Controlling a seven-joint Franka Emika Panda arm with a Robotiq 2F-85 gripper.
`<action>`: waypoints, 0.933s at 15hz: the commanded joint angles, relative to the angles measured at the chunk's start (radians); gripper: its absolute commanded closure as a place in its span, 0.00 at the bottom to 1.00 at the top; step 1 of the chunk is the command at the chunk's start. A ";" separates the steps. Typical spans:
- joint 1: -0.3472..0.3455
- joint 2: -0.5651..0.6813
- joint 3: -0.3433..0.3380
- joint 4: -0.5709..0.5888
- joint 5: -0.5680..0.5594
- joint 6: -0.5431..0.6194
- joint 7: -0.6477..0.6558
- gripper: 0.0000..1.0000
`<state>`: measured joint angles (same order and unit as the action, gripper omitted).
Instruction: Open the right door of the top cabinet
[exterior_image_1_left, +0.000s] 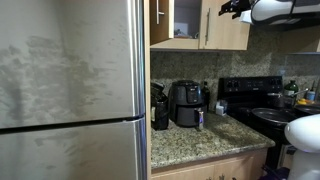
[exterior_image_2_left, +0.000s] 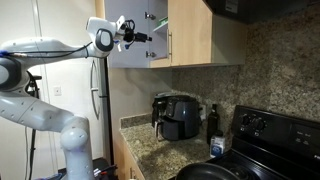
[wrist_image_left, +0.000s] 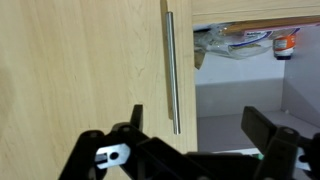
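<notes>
**Q:** Wrist view: how does your hand stand?

**A:** My gripper (wrist_image_left: 195, 130) is spread wide. The fingers (wrist_image_left: 262, 128) are well apart, with nothing gripped between them and nothing touched.

**Q:** And the door?

**A:** The door (wrist_image_left: 80, 60) fills the left of the wrist view. Its handle (wrist_image_left: 171, 70) runs upright along the panel's edge, its lower end showing between my fingertips and clear of them. Past that edge the inside of the cabinet (wrist_image_left: 255, 95) shows, with packets (wrist_image_left: 238, 42) lying in it.

**Q:** Farther out?

**A:** In an exterior view my arm (exterior_image_2_left: 40, 110) reaches up to cabinet height. Below, in an exterior view, an air fryer (exterior_image_1_left: 187, 102) stands on the counter (exterior_image_1_left: 225, 135). The fridge (exterior_image_1_left: 70, 80) is at one side of it and the stove (exterior_image_1_left: 250, 90) at the other.
</notes>
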<state>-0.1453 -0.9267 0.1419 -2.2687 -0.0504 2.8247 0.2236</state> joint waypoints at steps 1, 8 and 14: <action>-0.008 -0.001 0.001 0.002 0.010 -0.001 -0.008 0.00; -0.362 0.211 0.396 0.276 -0.145 -0.130 0.404 0.00; -0.529 0.247 0.528 0.440 -0.267 -0.350 0.593 0.00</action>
<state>-0.7026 -0.6971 0.6812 -1.8331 -0.2779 2.4802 0.7928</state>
